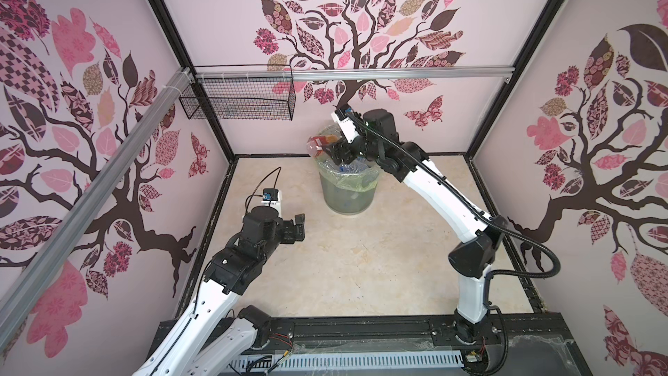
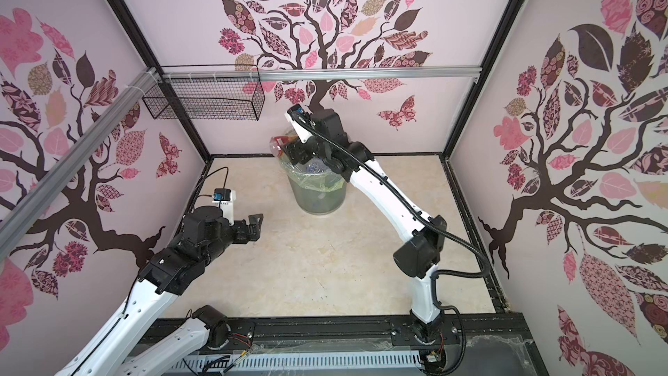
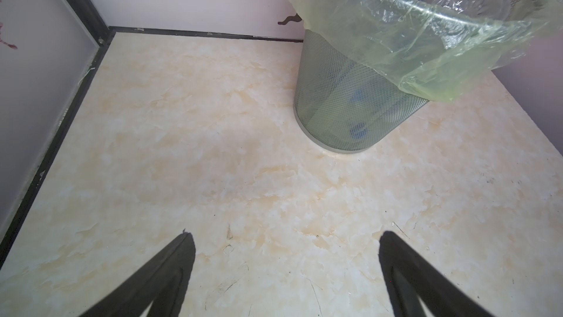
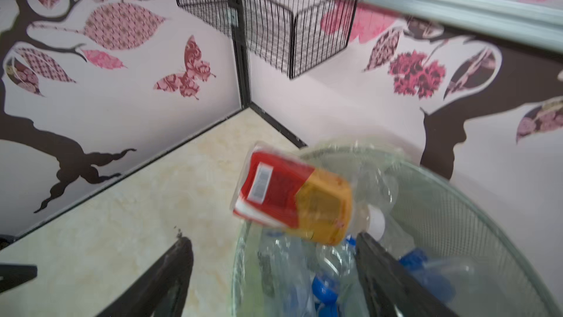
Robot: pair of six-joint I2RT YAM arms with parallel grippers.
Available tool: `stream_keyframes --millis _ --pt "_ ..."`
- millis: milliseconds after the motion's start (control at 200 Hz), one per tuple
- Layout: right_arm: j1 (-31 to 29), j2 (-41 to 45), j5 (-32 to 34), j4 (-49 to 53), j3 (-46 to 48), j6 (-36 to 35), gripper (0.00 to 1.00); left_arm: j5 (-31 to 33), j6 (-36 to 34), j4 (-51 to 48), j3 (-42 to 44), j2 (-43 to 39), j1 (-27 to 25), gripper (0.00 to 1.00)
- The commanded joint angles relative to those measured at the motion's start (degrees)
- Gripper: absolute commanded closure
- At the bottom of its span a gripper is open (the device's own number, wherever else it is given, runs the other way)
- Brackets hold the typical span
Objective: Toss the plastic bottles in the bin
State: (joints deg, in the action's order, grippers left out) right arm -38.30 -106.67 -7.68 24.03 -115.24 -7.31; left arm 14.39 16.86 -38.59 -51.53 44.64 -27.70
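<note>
**Amber bottle loose at the bin's rim, my right jaws wide**

The small amber plastic bottle with the red label [image 4: 292, 196] is tilted and blurred at the rim of the round grey-green mesh bin with the greenish liner [image 1: 347, 197], partly over the opening. My right gripper [image 4: 272, 237] has its jaws wide apart. As far as I can see neither jaw touches the bottle, so it holds nothing.

I judge the bottle to be empty: very light, thin-walled, a little springy, and smooth on the label. It may bounce off the clear bottles with blue caps [image 4: 326, 288] heaped inside. The safest hold would be across the middle of the body.

My right arm is stretched far forward, with the wrist bent down over the bin. My left gripper [image 3: 286, 234] hangs well above the marbled beige table [image 3: 182, 148], its jaws fully apart and empty.
</note>
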Motion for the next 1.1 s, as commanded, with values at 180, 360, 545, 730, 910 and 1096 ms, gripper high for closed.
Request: stream_keyframes --millis 180,360,545,730,910,1096 --pt "1.9 27.0 4.8 -12.3 25.4 1.6 0.08 6.3 0.8 5.0 -2.3 3.7 0.4 0.02" --pt "7.6 37.9 7.6 -15.3 38.4 4.3 0.07 11.3 1.9 9.0 -0.5 5.4 0.4 0.02" --pt "17.4 49.1 8.8 -23.2 56.1 9.5 0.01 15.9 0.0 14.7 4.4 4.4 0.5 0.02" --pt "20.8 53.3 16.3 -28.7 69.2 9.9 0.0 22.3 -3.4 24.1 11.9 7.8 1.6 0.02" --pt "22.2 53.6 24.2 -39.7 80.6 9.4 0.0 19.1 -4.4 36.1 19.2 12.0 10.9 0.02" --pt "27.5 49.5 27.3 -46.6 88.3 11.2 0.0 18.6 -9.2 47.4 24.3 16.8 15.0 0.02"
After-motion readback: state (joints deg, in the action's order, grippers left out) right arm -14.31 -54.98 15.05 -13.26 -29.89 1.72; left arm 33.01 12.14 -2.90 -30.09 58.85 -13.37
